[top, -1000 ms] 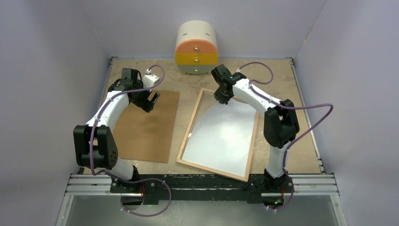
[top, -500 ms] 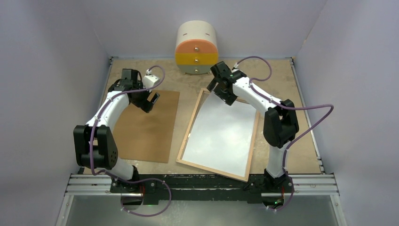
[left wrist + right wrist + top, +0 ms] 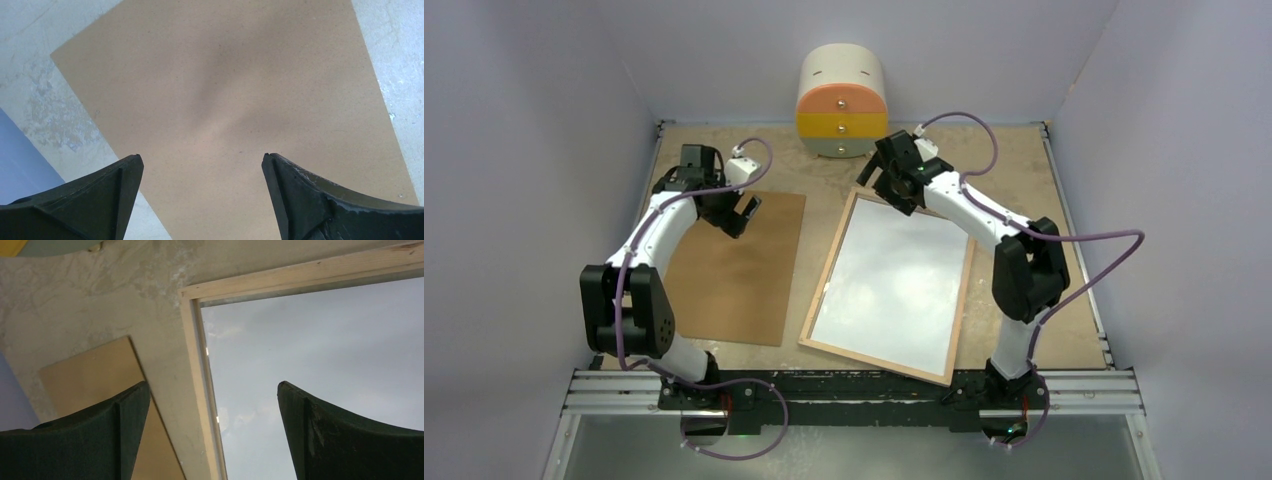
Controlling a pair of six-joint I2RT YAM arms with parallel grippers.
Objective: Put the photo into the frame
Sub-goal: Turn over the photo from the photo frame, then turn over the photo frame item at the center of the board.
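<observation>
– Wood-coloured rim up: the frame (image 3: 823,285) lies flat on the right half of the table (image 3: 1024,170). Its long sides run from the near edge toward the far edge, a little askew. Where do we log the photo?

– We take the photo (image 3: 894,275) to be the pale sheet filling the rim, print side down. No dark image shows anywhere, so that is our reading, not a sighting. From the right wrist, the surface inside the frame (image 3: 300,276) is flat grey. We cannot tell there whether it is sheet or glass.

– Progress, then?

– If we read it right, the photo is in, or nearly so. What is left is the brown backing board (image 3: 734,270), which lies on the left half, apart from the frame and not yet laid over it.

– Claws?

– The right gripper (image 3: 879,185) hangs over the frame's far-left corner, fingers spread and holding nothing. The left gripper (image 3: 742,213) is over the board's far edge, likewise spread and empty.

– Count?

– We count one frame, one photo, one board and two grippers. There is also one round drawer unit (image 3: 841,100) at the middle of the far edge, with three drawers: orange, yellow, pale green.
</observation>
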